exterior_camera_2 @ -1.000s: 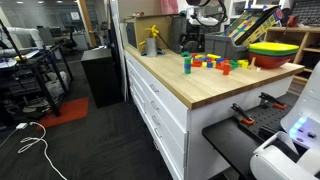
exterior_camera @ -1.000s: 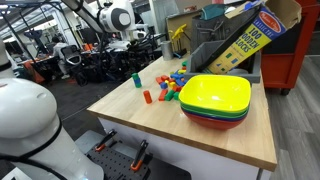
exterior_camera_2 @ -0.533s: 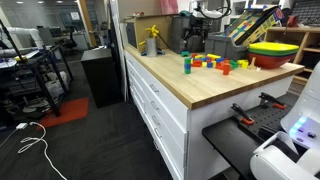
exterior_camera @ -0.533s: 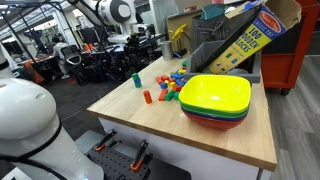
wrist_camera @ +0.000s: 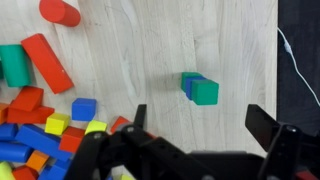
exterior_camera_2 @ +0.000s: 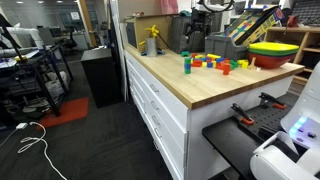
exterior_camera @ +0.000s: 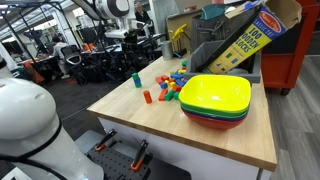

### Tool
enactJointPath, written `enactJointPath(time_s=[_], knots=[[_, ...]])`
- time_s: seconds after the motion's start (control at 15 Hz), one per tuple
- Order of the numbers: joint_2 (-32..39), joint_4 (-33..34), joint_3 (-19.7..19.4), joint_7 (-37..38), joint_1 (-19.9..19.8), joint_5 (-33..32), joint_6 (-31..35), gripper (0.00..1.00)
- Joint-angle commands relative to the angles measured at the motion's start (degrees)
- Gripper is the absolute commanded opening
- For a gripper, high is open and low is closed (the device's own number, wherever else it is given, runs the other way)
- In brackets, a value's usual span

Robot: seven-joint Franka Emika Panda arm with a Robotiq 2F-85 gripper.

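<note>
My gripper [wrist_camera: 198, 125] is open and empty, looking straight down at the wooden table [wrist_camera: 150, 60]. A green block stacked with a blue one [wrist_camera: 198, 88] stands just ahead of the fingertips, between the two fingers and well below them. In both exterior views the gripper [exterior_camera: 133, 38] [exterior_camera_2: 196, 34] hangs high above this green block [exterior_camera: 136, 79] [exterior_camera_2: 186, 63]. A pile of coloured blocks [wrist_camera: 40, 130] [exterior_camera: 172, 85] [exterior_camera_2: 215, 63] lies beside it, with a red cylinder [wrist_camera: 60, 11] and a long red block [wrist_camera: 46, 62] apart from the pile.
A stack of bowls, yellow on top [exterior_camera: 215, 98] [exterior_camera_2: 272, 50], sits near the table's end. A tilted "100 blocks" box [exterior_camera: 245, 40] and a dark bin stand behind. Yellow-handled tools are at the far edge. Drawers [exterior_camera_2: 160, 100] front the table.
The arm has risen straight up over the last second, carrying the open gripper higher above the green block. The blocks have not moved.
</note>
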Motion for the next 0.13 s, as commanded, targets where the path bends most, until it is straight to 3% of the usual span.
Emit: enactJointPath(time_s=[0.0,0.07], knots=[[0.19,0.11,0.04,0.01,-0.01,-0.03,-0.16,1.00],[0.27,0.11,0.05,0.01,0.00,-0.03,-0.15,1.00]])
